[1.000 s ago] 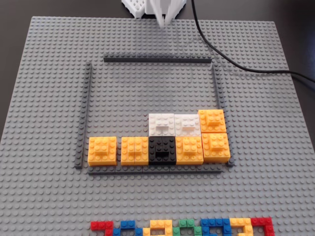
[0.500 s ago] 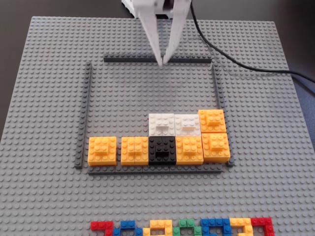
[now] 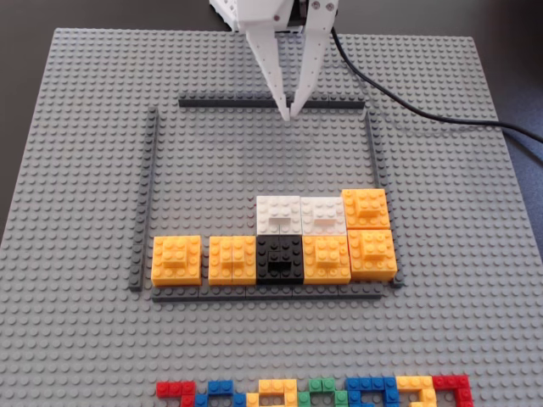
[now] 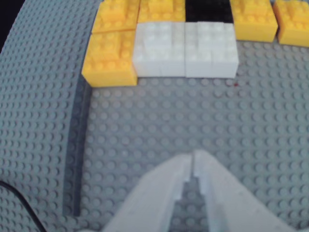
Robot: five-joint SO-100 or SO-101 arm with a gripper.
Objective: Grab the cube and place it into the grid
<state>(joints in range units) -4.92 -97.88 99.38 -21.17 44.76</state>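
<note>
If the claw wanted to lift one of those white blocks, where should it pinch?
Probably the small raised brick on top of the left white block, coming straight down. Two of its sides are hemmed in by the other white block, and the black block, but the top stands free.

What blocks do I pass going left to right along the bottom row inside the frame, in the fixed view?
Orange block → second orange block → black block → third orange block → fourth orange block.

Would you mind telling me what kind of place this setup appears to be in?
Most likely a hobbyist's tabletop robot rig: a grey studded baseplate on a dark table, LEGO blocks inside a grid framed by dark strips, a cable trailing off, and a white hand hovering, shut and empty.
</note>
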